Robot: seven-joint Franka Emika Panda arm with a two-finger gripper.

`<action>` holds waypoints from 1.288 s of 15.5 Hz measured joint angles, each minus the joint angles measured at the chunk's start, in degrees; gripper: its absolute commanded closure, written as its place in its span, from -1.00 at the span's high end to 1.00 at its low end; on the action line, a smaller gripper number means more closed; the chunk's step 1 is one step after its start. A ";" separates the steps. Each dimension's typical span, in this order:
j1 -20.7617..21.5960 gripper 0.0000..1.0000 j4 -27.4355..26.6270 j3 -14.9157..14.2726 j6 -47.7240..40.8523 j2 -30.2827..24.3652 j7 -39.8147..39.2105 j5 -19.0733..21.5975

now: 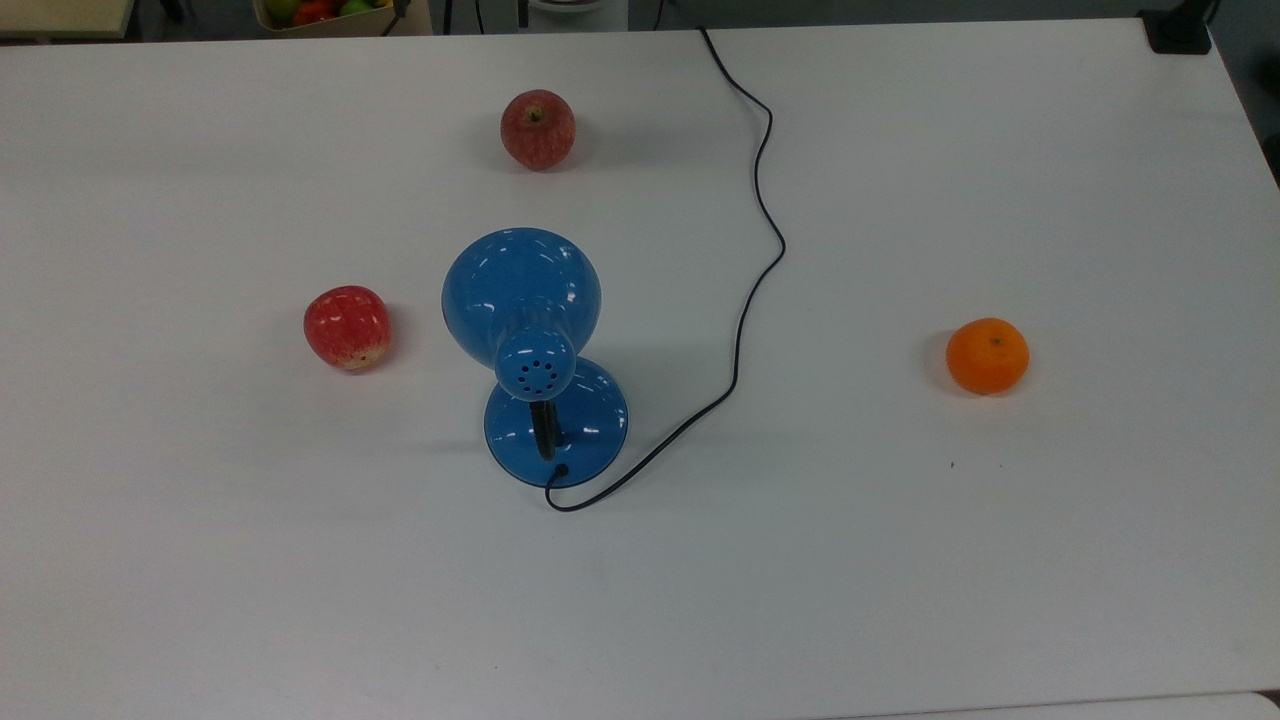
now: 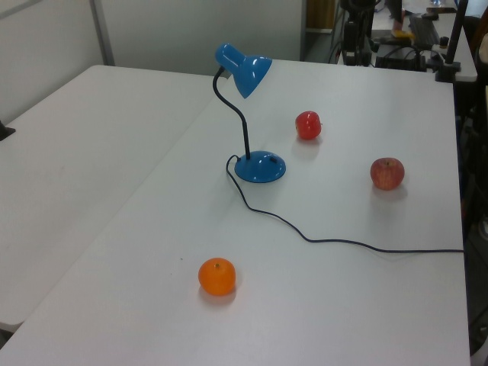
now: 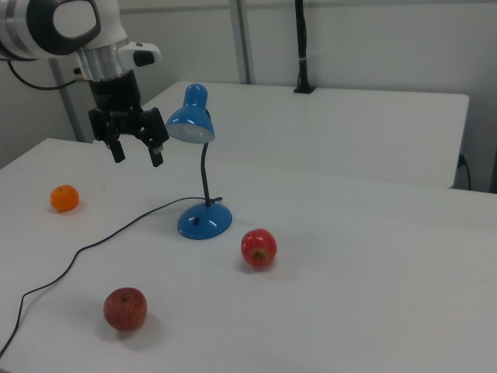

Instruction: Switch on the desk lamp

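Overhead, end effector spread beside desk lamp.

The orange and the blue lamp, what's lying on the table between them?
In the top view, the lamp's thin black cord snakes across the white table between the orange and the desk lamp; nothing else lies there.

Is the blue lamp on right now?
It looks off. In the right view the desk lamp has a pale shade opening with no bright glow, and no pool of light falls on the table beneath it.

Top view looks steeply down; left and right views face obliquely from opposite sides.
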 measured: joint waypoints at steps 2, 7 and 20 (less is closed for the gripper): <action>0.00 1.00 0.00 0.00 0.00 0.00 0.00 0.00; 0.00 1.00 0.00 0.00 0.00 0.00 0.00 0.00; 0.00 -1.00 -0.11 0.02 0.00 0.43 -0.23 0.00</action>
